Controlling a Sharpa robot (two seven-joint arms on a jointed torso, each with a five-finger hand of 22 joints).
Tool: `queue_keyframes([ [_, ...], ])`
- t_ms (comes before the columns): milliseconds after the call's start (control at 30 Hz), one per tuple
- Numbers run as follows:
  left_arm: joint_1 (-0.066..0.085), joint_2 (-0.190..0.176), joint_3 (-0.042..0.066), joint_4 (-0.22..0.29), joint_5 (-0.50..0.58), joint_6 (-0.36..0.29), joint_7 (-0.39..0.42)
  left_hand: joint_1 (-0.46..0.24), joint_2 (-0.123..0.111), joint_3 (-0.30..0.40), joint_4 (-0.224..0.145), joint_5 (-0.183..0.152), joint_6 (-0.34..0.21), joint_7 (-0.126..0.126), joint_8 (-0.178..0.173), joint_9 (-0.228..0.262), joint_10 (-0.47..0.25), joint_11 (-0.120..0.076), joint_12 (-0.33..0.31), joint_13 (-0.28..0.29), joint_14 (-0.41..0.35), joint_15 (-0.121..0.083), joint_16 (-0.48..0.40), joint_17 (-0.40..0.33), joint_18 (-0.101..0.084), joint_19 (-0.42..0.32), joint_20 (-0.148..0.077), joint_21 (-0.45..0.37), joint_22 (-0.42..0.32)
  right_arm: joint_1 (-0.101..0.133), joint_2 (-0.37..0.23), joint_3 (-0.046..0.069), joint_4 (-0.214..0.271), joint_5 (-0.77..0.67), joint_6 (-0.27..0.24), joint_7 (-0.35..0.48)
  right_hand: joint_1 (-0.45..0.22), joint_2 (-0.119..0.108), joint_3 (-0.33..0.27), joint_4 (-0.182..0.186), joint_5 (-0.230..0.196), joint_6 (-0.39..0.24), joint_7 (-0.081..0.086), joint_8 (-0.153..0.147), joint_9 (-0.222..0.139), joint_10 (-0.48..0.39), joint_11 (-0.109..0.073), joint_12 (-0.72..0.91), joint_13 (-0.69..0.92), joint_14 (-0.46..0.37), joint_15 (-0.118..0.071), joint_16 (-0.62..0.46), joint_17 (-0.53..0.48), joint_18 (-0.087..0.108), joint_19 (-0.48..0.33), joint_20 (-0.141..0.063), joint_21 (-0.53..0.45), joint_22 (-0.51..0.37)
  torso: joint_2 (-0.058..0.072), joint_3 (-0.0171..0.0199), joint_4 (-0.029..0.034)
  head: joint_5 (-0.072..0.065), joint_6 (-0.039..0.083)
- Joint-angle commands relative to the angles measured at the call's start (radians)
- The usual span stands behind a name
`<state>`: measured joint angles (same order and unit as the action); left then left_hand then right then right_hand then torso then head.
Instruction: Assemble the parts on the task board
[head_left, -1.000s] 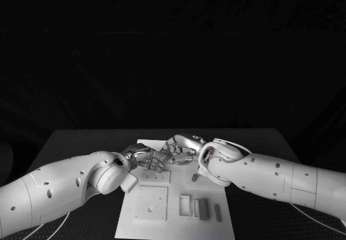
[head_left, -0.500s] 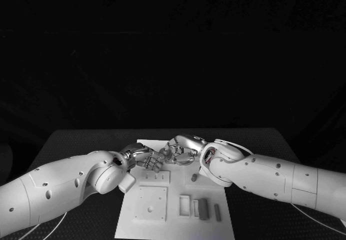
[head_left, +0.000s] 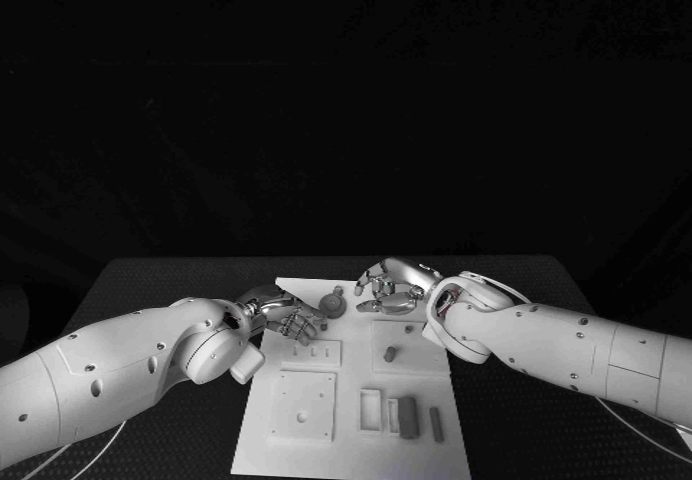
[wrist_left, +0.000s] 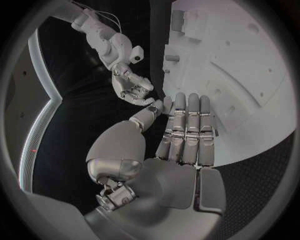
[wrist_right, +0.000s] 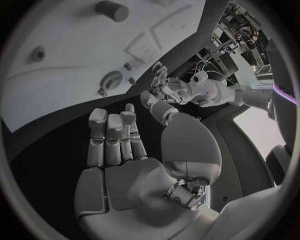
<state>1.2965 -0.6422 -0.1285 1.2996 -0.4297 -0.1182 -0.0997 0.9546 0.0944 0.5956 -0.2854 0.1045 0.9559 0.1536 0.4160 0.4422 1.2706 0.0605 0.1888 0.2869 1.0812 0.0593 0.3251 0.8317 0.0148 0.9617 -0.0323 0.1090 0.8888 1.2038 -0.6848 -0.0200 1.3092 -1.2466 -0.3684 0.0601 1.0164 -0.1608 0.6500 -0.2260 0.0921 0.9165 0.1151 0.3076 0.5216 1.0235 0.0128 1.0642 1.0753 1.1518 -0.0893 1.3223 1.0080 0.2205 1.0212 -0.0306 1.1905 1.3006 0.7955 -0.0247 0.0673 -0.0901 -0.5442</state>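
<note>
The white task board (head_left: 346, 440) lies in the middle of the black table. At its far end a small round-headed part (head_left: 333, 299) stands between my two hands. My left hand (head_left: 290, 319) hovers just left of that part, fingers straight and side by side (wrist_left: 187, 125), holding nothing. Over the board's far right corner, my right hand (head_left: 391, 284) is also empty, its fingers stretched out (wrist_right: 112, 135). A short peg (head_left: 391, 353) stands mid-board; it shows too in the right wrist view (wrist_right: 113, 10). The round-headed part (wrist_right: 111, 80) sits near the board's edge there.
Two grey bars (head_left: 408, 417) lie beside a white slotted block (head_left: 369, 410) at the board's near right. A square plate with holes (head_left: 304, 405) sits near left. Black table (head_left: 173, 290) surrounds the board on all sides.
My right hand has drawn back to the right, away from my left hand. The round-headed part now stands uncovered between them. My left hand has shifted only slightly.
</note>
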Motion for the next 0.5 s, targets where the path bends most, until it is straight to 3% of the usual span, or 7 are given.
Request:
queue_keyframes([
  [33,0.002,0.005,0.001,-0.006,-0.097,0.027,-0.042,-0.007,-0.003,0.0,0.002,0.005,0.058,-0.049,-0.001,0.025,0.012,-0.002,0.008,0.007,0.011,-0.001,0.006,0.011,-0.015,0.004,-0.008,0.009,0.011,0.014,0.0,0.006,-0.028,0.096,-0.039,0.036,-0.001,-0.009,-0.002,0.007,0.002,0.007,0.017,-0.004,0.0,0.002,0.008,-0.004,-0.001,-0.005,0.004,-0.004,-0.002,0.041,-0.002,0.002,-0.006,-0.001,0.0,0.0002,0.0,0.001,-0.002],
  [167,0.004,0.015,0.001,-0.024,-0.143,0.029,-0.075,-0.007,-0.006,-0.002,0.002,0.005,0.062,-0.05,-0.006,0.035,0.036,-0.015,0.022,0.031,0.045,-0.018,0.025,0.041,-0.01,0.033,-0.023,0.031,0.037,0.029,0.004,0.013,-0.072,0.116,-0.048,0.046,-0.001,-0.009,-0.002,0.008,0.002,0.007,0.017,-0.004,0.0,0.002,0.008,-0.005,-0.001,-0.005,0.004,-0.004,-0.002,0.041,-0.002,0.002,-0.006,-0.001,0.001,0.0008,0.0001,0.004,-0.006],
  [267,0.011,0.025,0.001,-0.047,-0.147,0.072,-0.078,-0.004,-0.004,-0.014,0.002,0.001,0.06,-0.049,-0.015,0.048,0.064,-0.035,0.055,0.079,0.104,-0.06,0.126,0.107,0.0,0.104,-0.06,0.089,0.091,0.054,0.014,0.018,-0.128,0.139,-0.059,0.057,-0.001,-0.008,-0.002,0.008,0.002,0.007,0.017,-0.004,0.001,0.002,0.008,-0.005,-0.002,-0.005,0.004,-0.004,-0.002,0.041,-0.002,0.002,-0.006,-0.001,0.0,0.0001,0.0006,0.003,-0.01],
  [300,0.012,0.028,0.001,-0.05,-0.149,0.08,-0.079,0.0,-0.008,-0.018,0.002,0.005,0.06,-0.049,-0.018,0.051,0.091,-0.049,0.081,0.103,0.15,-0.084,0.178,0.133,0.009,0.155,-0.079,0.123,0.113,0.06,0.016,0.018,-0.139,0.141,-0.059,0.057,-0.001,-0.009,-0.002,0.008,0.002,0.006,0.017,-0.004,0.001,0.001,0.008,-0.005,-0.002,-0.006,0.004,-0.004,-0.002,0.041,-0.002,0.002,-0.007,-0.001,0.001,0.0012,0.0008,0.003,-0.011],
  [367,0.015,0.033,0.001,-0.053,-0.176,0.093,-0.094,0.001,-0.011,-0.024,0.002,0.019,0.062,-0.055,-0.023,0.057,0.123,-0.067,0.129,0.155,0.205,-0.126,0.268,0.179,0.02,0.226,-0.107,0.175,0.152,0.07,0.017,0.019,-0.159,0.142,-0.06,0.06,-0.002,-0.009,-0.002,0.009,0.002,0.006,0.017,-0.005,0.001,0.001,0.008,-0.005,-0.002,-0.006,0.004,-0.005,-0.002,0.041,-0.002,0.002,-0.007,-0.001,0.0,-0.0001,0.0012,0.004,-0.013],
  [467,0.022,0.046,0.001,-0.057,-0.227,0.125,-0.17,0.001,-0.011,-0.027,0.001,0.034,0.067,-0.07,-0.032,0.07,0.135,-0.085,0.23,0.269,0.261,-0.184,0.427,0.245,0.032,0.314,-0.15,0.261,0.23,0.08,0.023,0.021,-0.184,0.147,-0.062,0.064,-0.003,-0.01,-0.003,0.009,0.002,0.005,0.017,-0.005,0.001,0.001,0.008,-0.005,-0.003,-0.006,0.005,-0.005,-0.003,0.041,-0.003,0.002,-0.007,-0.001,0.0,-0.0013,0.0007,0.004,-0.016],
  [500,0.023,0.049,0.001,-0.056,-0.236,0.128,-0.195,0.001,-0.012,-0.026,0.001,0.04,0.067,-0.073,-0.034,0.072,0.137,-0.091,0.251,0.292,0.275,-0.19,0.457,0.253,0.034,0.33,-0.158,0.28,0.247,0.08,0.023,0.021,-0.185,0.148,-0.062,0.065,-0.003,-0.01,-0.003,0.009,0.002,0.005,0.017,-0.005,0.001,0.0,0.009,-0.006,-0.003,-0.006,0.005,-0.005,-0.003,0.041,-0.003,0.002,-0.007,-0.001,0.0,-0.001,0.0004,0.004,-0.018],
])
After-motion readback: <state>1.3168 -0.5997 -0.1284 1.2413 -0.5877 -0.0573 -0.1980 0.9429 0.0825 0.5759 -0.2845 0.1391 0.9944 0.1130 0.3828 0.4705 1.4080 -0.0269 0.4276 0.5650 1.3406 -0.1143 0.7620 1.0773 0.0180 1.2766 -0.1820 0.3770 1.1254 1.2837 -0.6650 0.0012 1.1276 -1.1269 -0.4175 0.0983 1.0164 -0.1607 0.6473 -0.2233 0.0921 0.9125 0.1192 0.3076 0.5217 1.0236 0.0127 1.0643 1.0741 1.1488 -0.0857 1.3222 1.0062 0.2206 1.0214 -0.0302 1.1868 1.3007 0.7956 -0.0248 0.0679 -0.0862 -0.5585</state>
